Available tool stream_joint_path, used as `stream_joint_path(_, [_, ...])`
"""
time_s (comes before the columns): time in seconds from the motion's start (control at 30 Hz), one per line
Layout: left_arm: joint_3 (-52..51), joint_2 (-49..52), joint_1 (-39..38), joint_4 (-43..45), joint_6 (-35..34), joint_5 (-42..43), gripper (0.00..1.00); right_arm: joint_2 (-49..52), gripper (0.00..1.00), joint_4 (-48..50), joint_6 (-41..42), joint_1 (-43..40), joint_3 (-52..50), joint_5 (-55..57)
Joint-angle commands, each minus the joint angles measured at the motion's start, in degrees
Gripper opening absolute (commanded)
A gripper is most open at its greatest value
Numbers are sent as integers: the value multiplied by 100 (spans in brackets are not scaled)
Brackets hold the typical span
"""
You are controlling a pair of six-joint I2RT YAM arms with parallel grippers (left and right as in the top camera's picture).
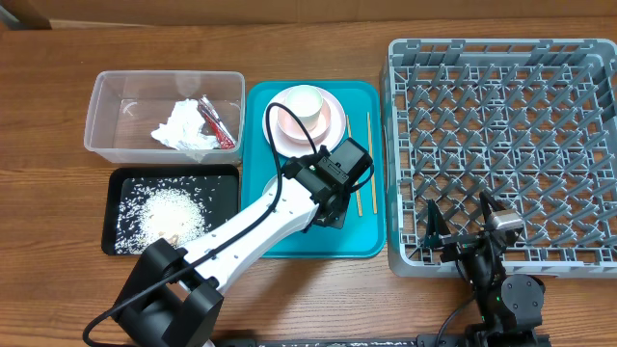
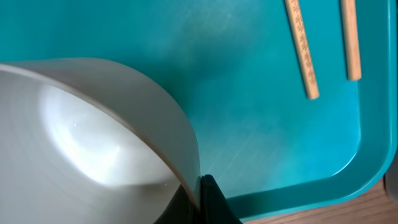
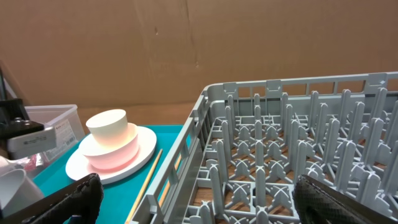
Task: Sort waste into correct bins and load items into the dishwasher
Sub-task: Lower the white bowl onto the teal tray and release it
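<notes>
Overhead: left tool (image 1: pixel 330 204) low over the teal tray (image 1: pixel 359 236); right tool (image 1: pixel 460 220) spread wide at the near edge of the rack (image 1: pixel 501 45); left wrist: jaws closed, seemingly pinching the rim of the grey bowl (image 2: pixel 93 143), chopsticks (image 2: pixel 303 50) nearby on the tray; right wrist: fingers (image 3: pixel 62 199) wide apart, holding nothing.

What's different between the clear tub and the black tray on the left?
The clear tub is see-through with taller walls; the black tray is opaque and shallow. The tub holds a crumpled tissue and a red wrapper; the tray holds loose rice. Both are rectangular, with similar footprints, beside the teal tray.
</notes>
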Motion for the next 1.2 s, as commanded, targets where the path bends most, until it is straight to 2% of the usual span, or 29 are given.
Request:
stream_joint_path(0.0, [118,35,7,105,-83,79,5,-61,100,42,2,11,-57,50])
stream_joint_path(0.6, [111,35,39,98,-83,76,12,-61,100,42,4,11,-57,50])
stream_joint_path(0.63, [111,35,39,98,-83,76,16,-61,100,42,4,11,-57,50])
stream_joint_path(0.7, [111,35,39,98,-83,76,31,-61,100,42,4,11,-57,50])
stream_joint_path(0.73, [111,35,39,98,-83,74,32,-61,100,44,4,11,-57,50])
stream_joint_path(1.17, [111,35,142,96,-83,11,33,-61,100,42,4,11,-57,50])
